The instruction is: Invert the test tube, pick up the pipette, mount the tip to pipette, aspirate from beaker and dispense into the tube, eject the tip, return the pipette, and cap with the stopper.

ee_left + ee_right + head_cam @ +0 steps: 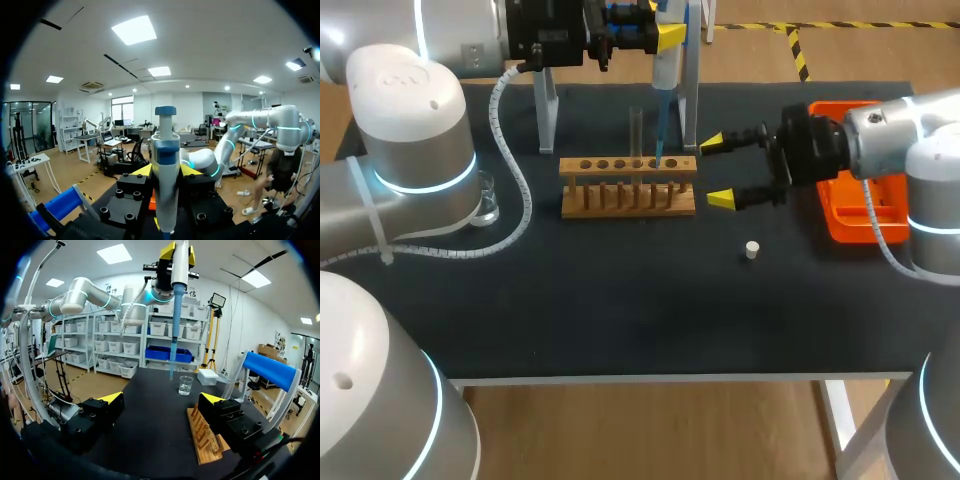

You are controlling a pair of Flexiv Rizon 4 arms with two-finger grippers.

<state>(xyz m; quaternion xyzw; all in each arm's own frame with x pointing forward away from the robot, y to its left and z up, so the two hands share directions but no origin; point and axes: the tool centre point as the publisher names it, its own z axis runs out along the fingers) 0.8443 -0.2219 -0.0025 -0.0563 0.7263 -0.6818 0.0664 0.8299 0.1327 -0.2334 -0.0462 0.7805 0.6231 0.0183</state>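
L gripper grips the pipette over the rack, by the desk's far edge. R gripper fingers wide apart at rack's right end, stopper nearby.

A black-topped table stands on a wood-tone floor; bright ceiling panels glow overhead.
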